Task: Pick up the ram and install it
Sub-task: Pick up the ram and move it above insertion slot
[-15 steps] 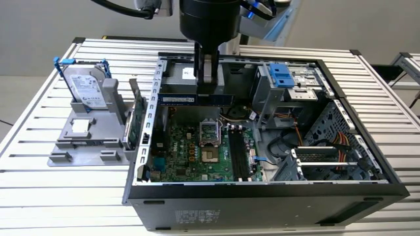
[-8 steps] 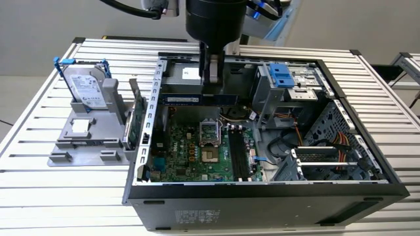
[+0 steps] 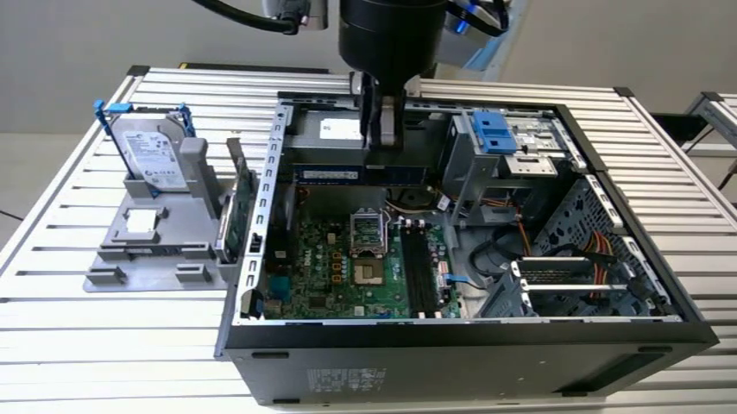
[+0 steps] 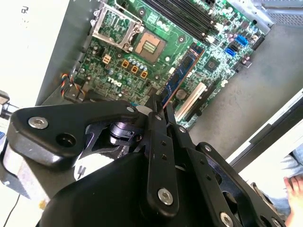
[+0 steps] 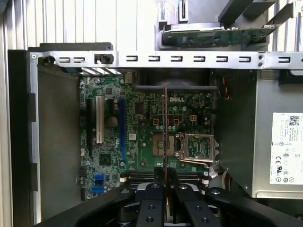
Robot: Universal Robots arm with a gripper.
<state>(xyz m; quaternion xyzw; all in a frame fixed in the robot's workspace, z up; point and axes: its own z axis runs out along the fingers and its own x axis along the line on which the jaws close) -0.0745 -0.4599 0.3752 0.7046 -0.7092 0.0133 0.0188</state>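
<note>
My gripper (image 3: 381, 148) hangs over the rear of the open computer case (image 3: 461, 332), shut on the ram (image 3: 345, 175). The ram is a long dark blue stick held level above the motherboard (image 3: 345, 267). In the second wrist view the ram (image 4: 182, 68) reaches out past my gripper (image 4: 160, 101) over the board. The first wrist view shows the ram (image 5: 164, 127) edge-on as a thin line rising from my gripper (image 5: 164, 174). Black memory slots (image 3: 419, 276) lie beside the processor socket (image 3: 362, 233).
A silver hard drive (image 3: 155, 155) stands in a grey holder (image 3: 150, 250) at the exterior view's left. A green card (image 3: 236, 216) leans against the holder. A drive cage with blue clips (image 3: 495, 134) and orange cables (image 3: 576, 250) fill the case's right side. A person's hand (image 4: 293, 187) shows nearby.
</note>
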